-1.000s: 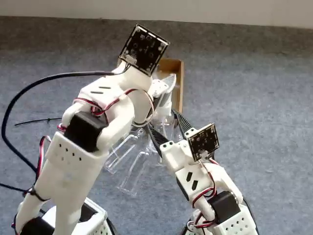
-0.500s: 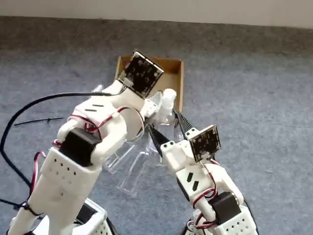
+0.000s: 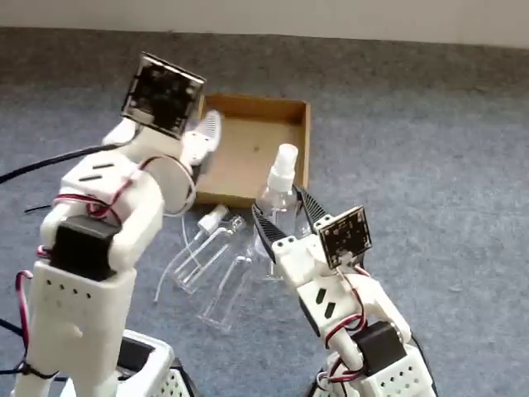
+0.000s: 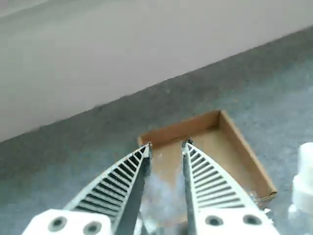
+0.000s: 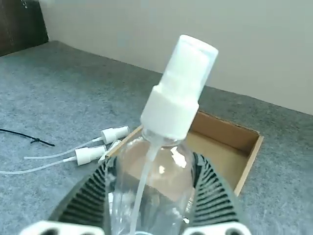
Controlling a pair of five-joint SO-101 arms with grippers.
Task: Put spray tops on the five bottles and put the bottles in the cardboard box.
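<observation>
Right fingers [image 5: 80, 203] clamp one capped bottle [image 5: 161, 176], left fingers [image 4: 117, 186] gape narrowly; beyond, one cardboard box [image 5: 220, 149], two spray tops [image 5: 115, 133], lying bottles [image 3: 225, 291] uncountable.

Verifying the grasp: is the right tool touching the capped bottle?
Touching. The right wrist view shows the right tool pressed against both sides of the bottle.

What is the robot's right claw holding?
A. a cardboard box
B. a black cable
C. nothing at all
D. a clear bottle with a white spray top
D: the right gripper is closed around the clear bottle, which stands upright with a white spray top on it.
</observation>
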